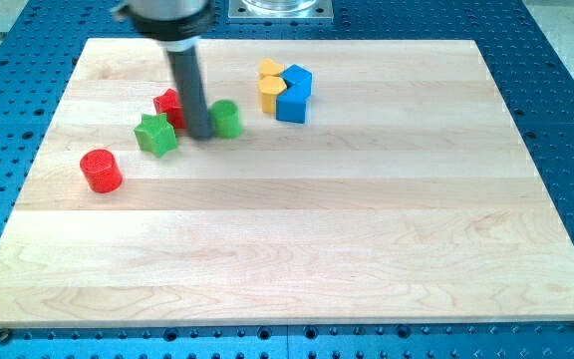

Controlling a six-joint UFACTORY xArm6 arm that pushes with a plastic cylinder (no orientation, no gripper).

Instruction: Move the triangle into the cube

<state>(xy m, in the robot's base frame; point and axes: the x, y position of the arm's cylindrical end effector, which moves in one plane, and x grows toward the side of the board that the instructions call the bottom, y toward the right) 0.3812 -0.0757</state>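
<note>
The red cylinder (100, 171) sits nearest, toward the board's (297, 269) left edge. Beyond it lies the green star (155, 135). My tip (200, 135), a bare rod grasping nothing, touches the green block (226, 118) and partly hides a red block (168, 106); the first is a cylinder, the second a star. Farther, two yellow blocks (270, 87) touch blue blocks (294, 93), shapes uncertain, so the triangle and cube cannot be told. Blue perforated bench (566, 120) surrounds the wood

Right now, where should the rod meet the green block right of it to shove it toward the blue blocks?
Push, not grip: probably its lower-left side. My tip sits left of the green block, and the blue blocks lie to its upper right, so contact centred there should drive it their way.
</note>
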